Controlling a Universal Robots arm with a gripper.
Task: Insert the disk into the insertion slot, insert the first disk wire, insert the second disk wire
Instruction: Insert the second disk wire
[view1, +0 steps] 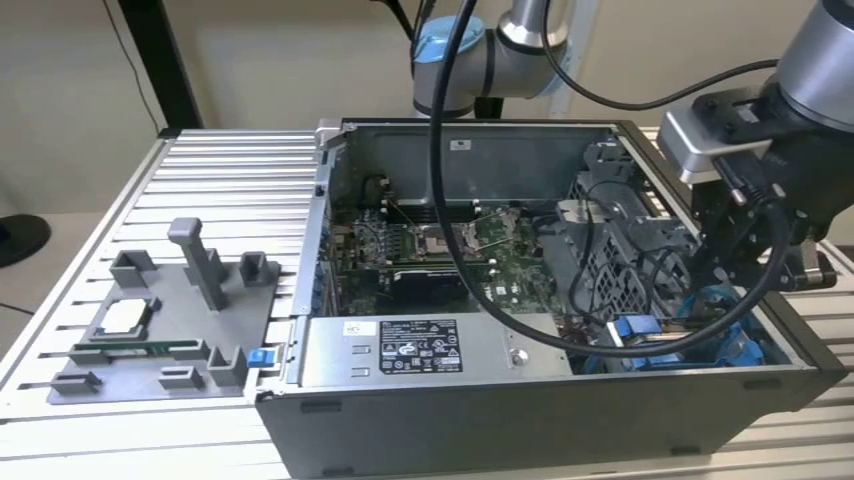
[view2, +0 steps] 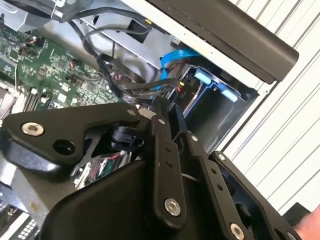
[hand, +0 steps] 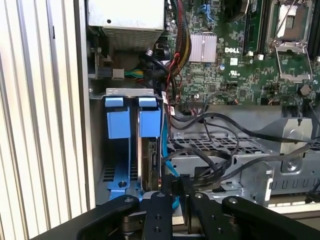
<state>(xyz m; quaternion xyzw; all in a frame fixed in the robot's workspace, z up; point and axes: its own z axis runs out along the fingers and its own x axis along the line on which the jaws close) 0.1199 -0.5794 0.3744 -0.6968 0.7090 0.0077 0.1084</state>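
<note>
Wire work at the insertion slot (hand: 131, 150): the end effector (hand: 172, 192) pinches narrow near black cables (hand: 210, 165); judged best, push straight along the disk (hand: 151, 160) edge.

One open computer case (view1: 534, 420) stands on the bench (view1: 200, 160), and beside it lies one grey fixture plate (view1: 147, 350). In the case sit one green motherboard (view1: 427, 250) and one power supply box (view1: 427, 350). In the first wrist view, two blue tabs (hand: 114, 117) (hand: 150, 117) sit side by side, with one blue cable (hand: 167, 165) just beside them.
</note>
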